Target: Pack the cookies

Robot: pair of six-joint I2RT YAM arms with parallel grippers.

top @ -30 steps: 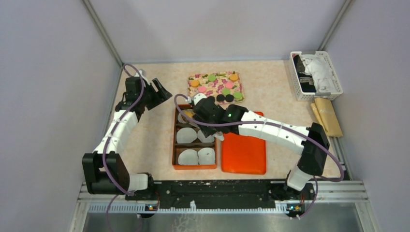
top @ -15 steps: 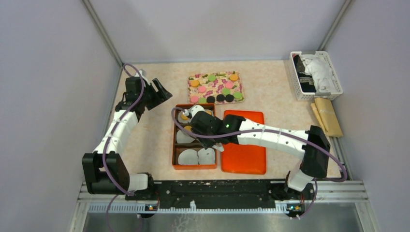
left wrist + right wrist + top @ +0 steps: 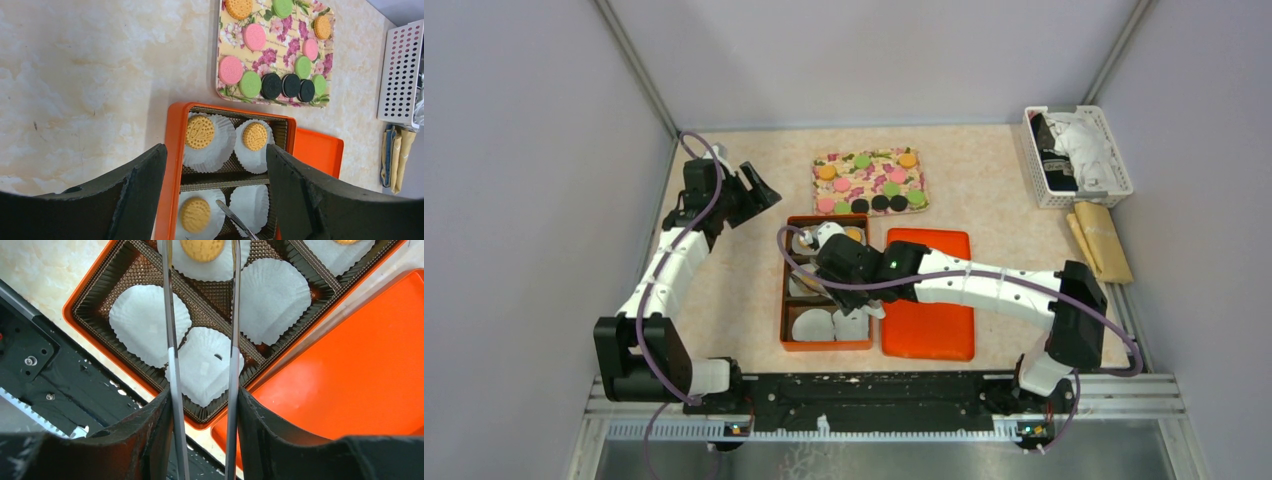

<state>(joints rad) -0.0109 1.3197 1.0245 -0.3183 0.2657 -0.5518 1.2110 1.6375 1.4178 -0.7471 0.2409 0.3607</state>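
Right gripper [image 3: 202,410], clamped on tongs [image 3: 168,315], has moved nearer along the box [image 3: 175,140], blades apart above a placed cookie [image 3: 202,249]; the next move is probably fetching another from the board [image 3: 280,55]; left gripper [image 3: 215,165] open.

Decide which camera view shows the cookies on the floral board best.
Left wrist: the cookies on the floral board lie large, colours distinct. Top external shows them small; right wrist misses the board altogether.
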